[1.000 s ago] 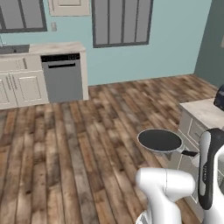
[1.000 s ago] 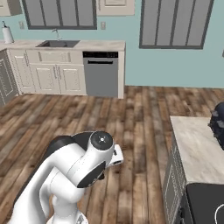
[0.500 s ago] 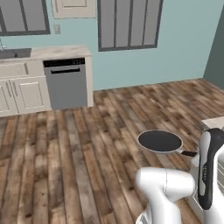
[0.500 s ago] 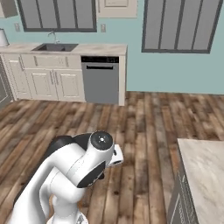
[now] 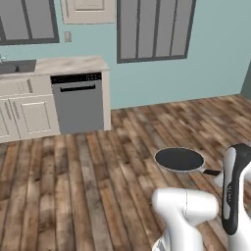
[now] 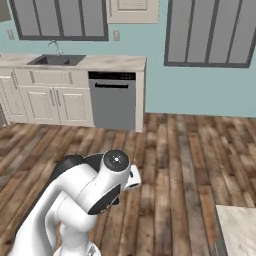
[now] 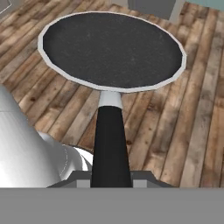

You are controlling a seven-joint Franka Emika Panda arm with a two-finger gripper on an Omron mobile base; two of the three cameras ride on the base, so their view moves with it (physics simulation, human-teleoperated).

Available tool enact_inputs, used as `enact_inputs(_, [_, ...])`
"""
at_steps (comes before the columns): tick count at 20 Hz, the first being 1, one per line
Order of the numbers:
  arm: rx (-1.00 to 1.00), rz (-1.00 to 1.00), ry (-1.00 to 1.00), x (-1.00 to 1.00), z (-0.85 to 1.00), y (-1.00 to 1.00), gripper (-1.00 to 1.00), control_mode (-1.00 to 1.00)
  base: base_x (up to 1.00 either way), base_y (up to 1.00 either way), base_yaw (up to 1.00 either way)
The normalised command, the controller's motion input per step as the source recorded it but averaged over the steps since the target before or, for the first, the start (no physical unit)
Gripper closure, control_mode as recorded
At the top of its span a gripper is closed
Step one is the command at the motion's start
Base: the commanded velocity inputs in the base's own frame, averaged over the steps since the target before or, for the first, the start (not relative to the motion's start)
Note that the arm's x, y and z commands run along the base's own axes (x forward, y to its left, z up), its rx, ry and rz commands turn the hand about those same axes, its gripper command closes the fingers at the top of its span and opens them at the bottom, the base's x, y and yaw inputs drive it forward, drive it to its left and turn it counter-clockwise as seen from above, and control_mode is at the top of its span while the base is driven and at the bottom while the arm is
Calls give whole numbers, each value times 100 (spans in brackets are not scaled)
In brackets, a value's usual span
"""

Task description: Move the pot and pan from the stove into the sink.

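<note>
Your pincer (image 7: 111, 177) grasps the shallow black greyish-rimmed frying pan (image 7: 111, 49) by its handle, apparently level, well short of the dark recessed sink (image 6: 56, 60).

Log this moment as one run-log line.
phase: carrying | gripper: shut on pan handle | pan: level, empty, above wood floor | sink: ahead left, in counter beside dishwasher | pan not yet in sink

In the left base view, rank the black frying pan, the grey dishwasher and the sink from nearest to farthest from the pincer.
1. Shallow black frying pan: its long handle is held in the shut pincer, over the wood floor at lower right.
2. Grey dishwasher: across the floor, under the pale counter, left of centre.
3. Dark recessed sink: farthest, at the counter's far left edge.
</note>
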Motion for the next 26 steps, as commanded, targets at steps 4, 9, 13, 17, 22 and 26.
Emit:
enact_inputs(4, [0,0,0,0,0,0,100,100,91,25,3])
enact_inputs(9, [0,0,0,0,0,0,100,100,94,28,2])
enact_inputs(13, [0,0,0,0,0,0,100,100,93,28,2])
enact_inputs(17, [0,0,0,0,0,0,100,100,95,28,2])
enact_inputs(22, [0,0,0,0,0,0,100,100,95,28,2])
enact_inputs(26, [0,0,0,0,0,0,100,100,94,29,2])
